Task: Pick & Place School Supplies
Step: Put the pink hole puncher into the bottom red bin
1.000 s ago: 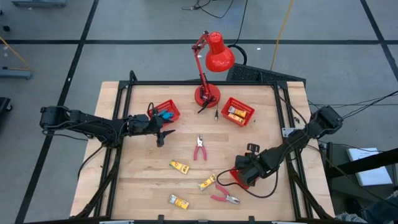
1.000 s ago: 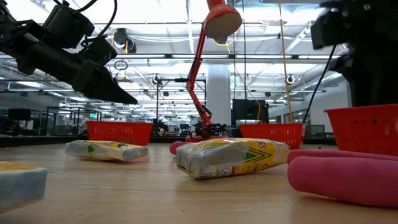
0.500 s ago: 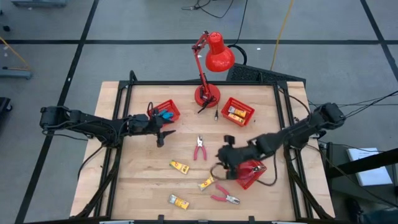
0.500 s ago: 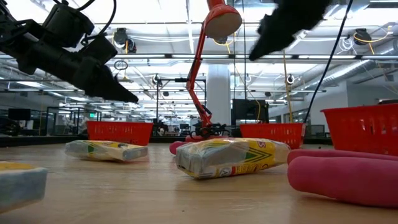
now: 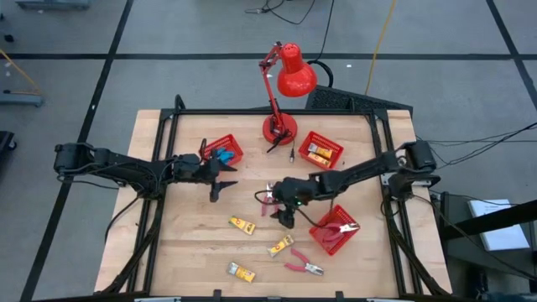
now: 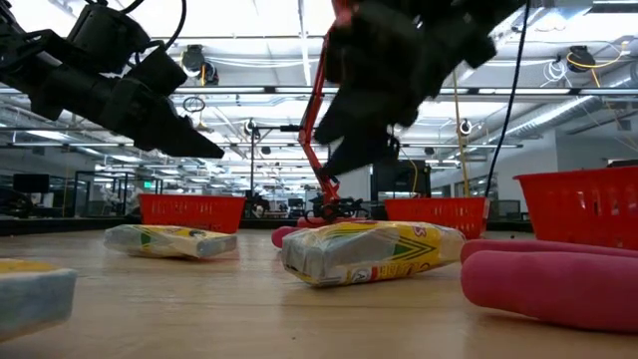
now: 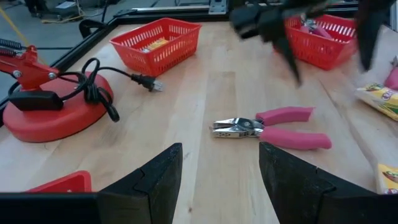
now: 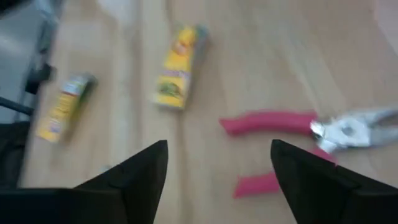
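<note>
Pink-handled pliers (image 5: 268, 200) lie flat mid-table; my right gripper (image 5: 283, 210) hovers open just above and right of them, the pliers (image 8: 292, 127) showing ahead of its fingers. A second pair of pliers (image 5: 304, 267) lies near the front edge. Three yellow-and-white packets (image 5: 242, 225) (image 5: 279, 246) (image 5: 241, 272) rest flat on the wood. My left gripper (image 5: 222, 180) waits open at mid-left, raised, facing the central pliers (image 7: 273, 127).
Three red mesh baskets stand on the table: far left (image 5: 222, 151) with a blue item, far right (image 5: 320, 151) with yellow items, near right (image 5: 336, 228) with pliers inside. The red desk lamp (image 5: 281, 126) and its cord (image 7: 118, 84) occupy the far middle.
My right gripper has swung from the near-right basket toward the table's left and slightly toward the far edge, ending over the central pliers, and its wrist has turned. The basket has stayed on the table at near right.
</note>
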Available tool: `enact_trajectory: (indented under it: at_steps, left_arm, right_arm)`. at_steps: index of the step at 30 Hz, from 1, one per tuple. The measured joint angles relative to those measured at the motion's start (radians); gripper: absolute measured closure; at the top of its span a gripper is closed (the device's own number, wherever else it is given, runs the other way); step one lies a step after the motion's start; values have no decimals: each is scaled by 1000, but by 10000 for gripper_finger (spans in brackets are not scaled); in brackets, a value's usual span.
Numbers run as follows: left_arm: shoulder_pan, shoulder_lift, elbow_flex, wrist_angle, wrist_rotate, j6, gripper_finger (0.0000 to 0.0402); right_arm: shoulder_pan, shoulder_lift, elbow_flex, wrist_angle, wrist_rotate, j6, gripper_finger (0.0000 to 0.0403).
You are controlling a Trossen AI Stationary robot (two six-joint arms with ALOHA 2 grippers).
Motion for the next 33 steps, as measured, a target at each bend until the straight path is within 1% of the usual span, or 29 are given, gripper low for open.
enact_trajectory:
  at_steps: [4,8,12,15,16,22,30,33]
  left_arm:
    - [-5,0,0,4,0,14,188]
    - [-15,0,0,20,1,17,188]
    - [-24,0,0,29,1,28,188]
    - [-24,0,0,29,1,28,188]
    - [-24,0,0,29,0,28,188]
    - [-25,0,0,28,0,24,188]
    - [-25,0,0,28,0,22,188]
    - [-25,0,0,27,-1,22,188]
  right_arm:
    - [-26,61,8,-15,-25,0,120]
    - [-41,92,34,-102,-13,-19,125]
    - [-45,99,61,-175,46,-42,125]
    - [-44,99,71,-185,108,-39,125]
    - [-45,98,71,-191,114,-37,125]
    - [-44,120,71,-160,169,-20,126]
    - [-36,189,72,-110,168,8,127]
    - [-33,190,72,-109,174,11,139]
